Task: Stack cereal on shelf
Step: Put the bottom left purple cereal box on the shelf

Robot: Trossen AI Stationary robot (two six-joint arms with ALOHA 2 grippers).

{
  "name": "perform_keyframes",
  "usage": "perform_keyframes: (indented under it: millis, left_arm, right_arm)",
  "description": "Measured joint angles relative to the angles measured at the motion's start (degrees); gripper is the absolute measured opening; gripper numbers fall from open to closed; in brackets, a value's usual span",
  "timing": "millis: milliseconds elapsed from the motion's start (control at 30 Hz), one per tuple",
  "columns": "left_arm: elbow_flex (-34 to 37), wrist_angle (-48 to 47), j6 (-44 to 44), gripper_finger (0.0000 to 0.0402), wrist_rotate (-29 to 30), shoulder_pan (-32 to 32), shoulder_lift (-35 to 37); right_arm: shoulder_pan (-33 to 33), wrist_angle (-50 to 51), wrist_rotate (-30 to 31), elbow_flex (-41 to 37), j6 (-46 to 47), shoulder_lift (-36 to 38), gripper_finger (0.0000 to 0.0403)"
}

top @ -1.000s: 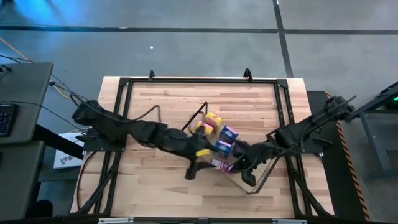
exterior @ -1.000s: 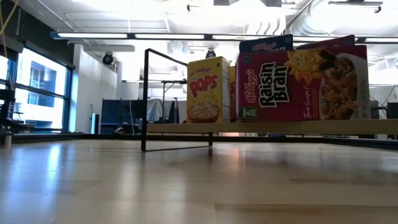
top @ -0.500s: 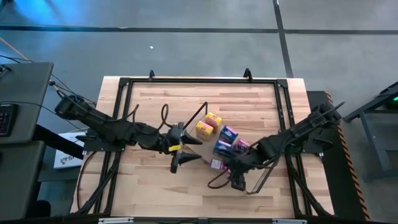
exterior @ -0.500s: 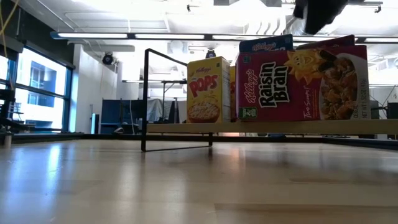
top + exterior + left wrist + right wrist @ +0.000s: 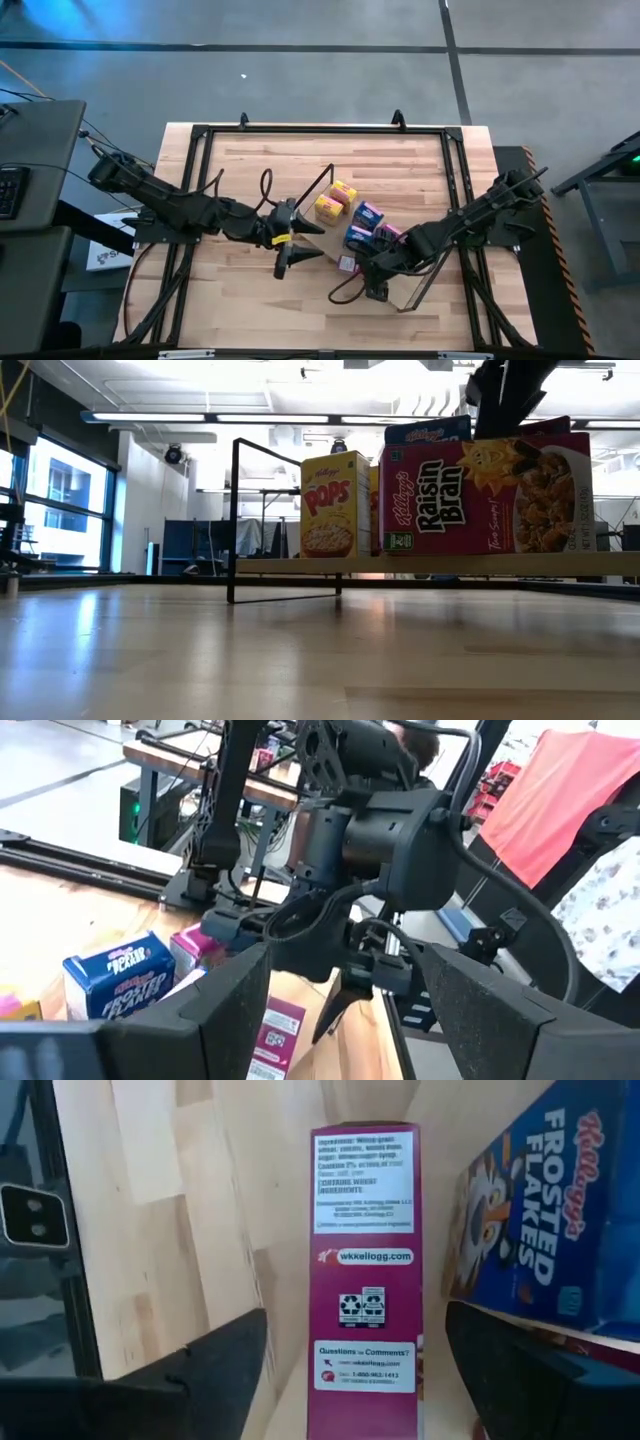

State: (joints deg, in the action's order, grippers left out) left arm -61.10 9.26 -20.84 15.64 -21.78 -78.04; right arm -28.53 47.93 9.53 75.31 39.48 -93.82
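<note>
Several small cereal boxes stand on the shelf (image 5: 398, 292), a light board lying slantwise on the table. They are yellow (image 5: 340, 190), blue (image 5: 357, 236) and pink (image 5: 348, 264). My right gripper (image 5: 362, 278) hovers open above the nearest pink box (image 5: 365, 1280), one finger on either side and clear of it. In the low view it shows above the Raisin Bran box (image 5: 485, 495). My left gripper (image 5: 283, 264) stands open left of the shelf, nothing between its fingers (image 5: 240, 1010).
A blue Frosted Flakes box (image 5: 530, 1220) stands close beside the pink one. Black wire frames rise at the shelf's ends (image 5: 235, 520). A black frame (image 5: 200, 135) runs around the tabletop. Bare wood lies along the far edge and at the near left.
My left gripper has drawn back from the shelf toward the table's left edge, then kept still. My right gripper has come down and opened and now shows in the low view above the Raisin Bran box. The boxes have not moved.
</note>
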Motion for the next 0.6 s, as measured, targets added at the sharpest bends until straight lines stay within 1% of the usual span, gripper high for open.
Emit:
perform_keyframes:
  millis: [267,467,600]
  left_arm:
    - [0.0,-2.2,0.3,0.0255,0.0,0.0,0.0]
    - [0.0,-3.2,2.1,0.0255,0.0,0.0,0.0]
    - [0.0,-4.0,3.3,0.0255,0.0,0.0,0.0]
  right_arm:
    - [0.0,0.8,0.0,-0.1,-0.9,0.0,0.0298]
    - [0.0,1.1,-0.3,-1.3,-1.0,-1.8,0.0298]
    - [0.0,-0.1,0.7,-1.3,-1.0,-2.8,0.0298]
